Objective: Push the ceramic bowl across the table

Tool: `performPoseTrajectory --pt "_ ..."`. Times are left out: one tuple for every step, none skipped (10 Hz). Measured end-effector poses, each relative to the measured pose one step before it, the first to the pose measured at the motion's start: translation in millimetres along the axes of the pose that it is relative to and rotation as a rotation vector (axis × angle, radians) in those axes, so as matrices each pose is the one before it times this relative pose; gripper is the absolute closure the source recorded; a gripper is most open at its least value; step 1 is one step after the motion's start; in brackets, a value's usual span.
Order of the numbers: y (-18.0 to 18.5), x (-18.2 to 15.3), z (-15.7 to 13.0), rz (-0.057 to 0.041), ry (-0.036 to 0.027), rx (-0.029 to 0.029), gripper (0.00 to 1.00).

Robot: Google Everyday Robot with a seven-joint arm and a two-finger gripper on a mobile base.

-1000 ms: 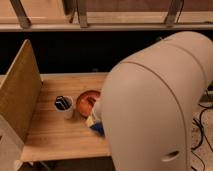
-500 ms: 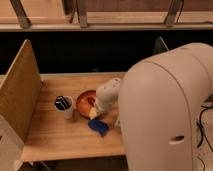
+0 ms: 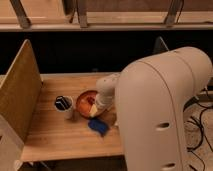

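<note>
Arm [image 3: 160, 110] barely shifted; hand [image 3: 98, 103] at one ceramic bowl [image 3: 85, 102], grip unclear; one mug [image 3: 63, 104].

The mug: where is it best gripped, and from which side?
Grip the mug by its rim, from above or from its left: it stands upright with an open mouth, and the bowl sits close on its right. The gripper is at the bowl's right edge.

Colours on a pale wooden counter [image 3: 50, 134]
Orange-red ceramic bowl [image 3: 85, 101], darker red inside; white mug [image 3: 63, 104], dark-striped within; blue piece [image 3: 99, 126]; white gripper [image 3: 101, 104] at the bowl's rim.
</note>
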Motion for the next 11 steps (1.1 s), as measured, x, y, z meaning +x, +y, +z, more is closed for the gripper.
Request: performPoseTrajectory --pt "3.17 -0.47 -2.74 -0.0121 0.00145 0.00349 0.37" --pt "0.86 3.69 -3.43 -0.00787 0.0073 0.00786 0.37" --pt "1.76 5.72 -4.38 -0.00399 0.00595 0.01048 0.37" --pt "2.59 6.39 -2.42 -0.00144 0.00871 0.00728 0.37" --pt "1.4 6.13 0.12 0.00071 0.01158 0.0043 0.37" --pt "0.58 8.32 3.48 0.01062 0.02052 0.00164 0.37" --pt "-1.81 3.75 4.83 0.0153 0.01274 -0.00154 0.37" --pt "-2.05 3.23 6.69 0.01827 0.02004 -0.00352 0.37" --pt "-1.72 2.22 8.22 0.01547 0.02755 -0.00355 0.37" --pt "0.56 -2.72 6.52 0.0072 0.01598 -0.00345 0.37" --pt "2.74 -6.63 8.23 -0.00915 0.02097 -0.00052 0.37"
